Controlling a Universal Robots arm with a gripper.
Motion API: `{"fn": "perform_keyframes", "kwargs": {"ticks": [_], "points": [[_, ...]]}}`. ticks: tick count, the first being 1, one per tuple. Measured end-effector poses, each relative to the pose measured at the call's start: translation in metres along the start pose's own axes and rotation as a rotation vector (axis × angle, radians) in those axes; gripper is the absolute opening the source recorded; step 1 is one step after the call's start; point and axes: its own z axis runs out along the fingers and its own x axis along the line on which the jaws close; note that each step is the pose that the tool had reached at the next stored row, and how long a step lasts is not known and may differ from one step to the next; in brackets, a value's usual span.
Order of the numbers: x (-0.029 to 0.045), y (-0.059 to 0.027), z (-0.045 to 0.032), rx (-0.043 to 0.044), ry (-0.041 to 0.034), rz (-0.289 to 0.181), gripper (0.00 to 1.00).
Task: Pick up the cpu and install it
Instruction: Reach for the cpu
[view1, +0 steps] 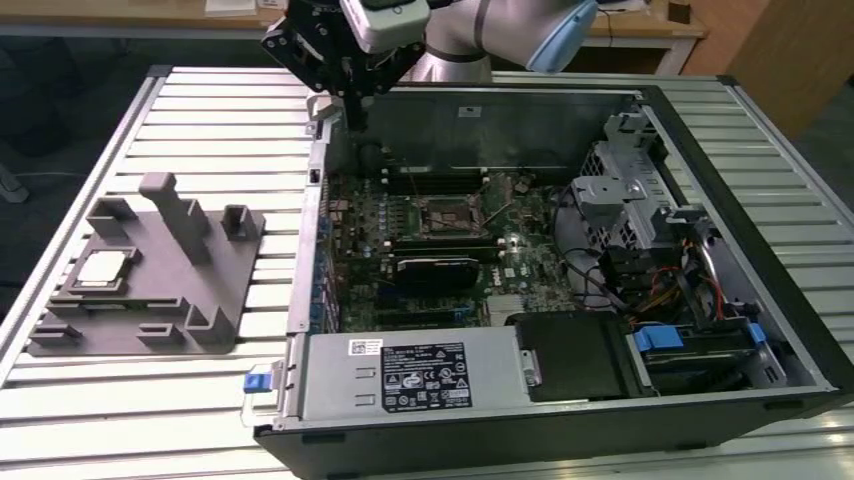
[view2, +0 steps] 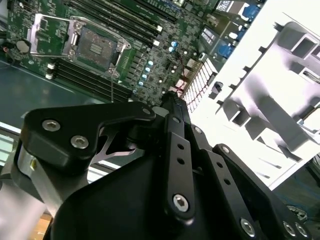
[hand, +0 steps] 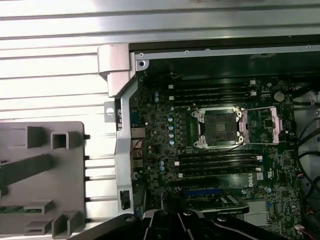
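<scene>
My hand (view1: 358, 120) is pinched closed and empty, over the case (view1: 534, 440) rim. The cpu (view1: 104, 268) sits outside the case on the fixture (view1: 200, 300).

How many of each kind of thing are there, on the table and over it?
cpu: 1
grey fixture block: 1
open computer case: 1
gripper: 1
Total: 4

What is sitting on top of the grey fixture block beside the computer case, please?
The cpu lies flat on the grey fixture block, silvery plate up. Whatever lies beneath the chip is covered.
</scene>
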Motion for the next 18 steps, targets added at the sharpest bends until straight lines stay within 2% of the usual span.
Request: {"fn": "perform_keyframes", "kwargs": {"ticks": [18], "points": [[0.0337, -0.0025, -0.0009, -0.0001, -0.0001, 0.000, 0.11]]}}
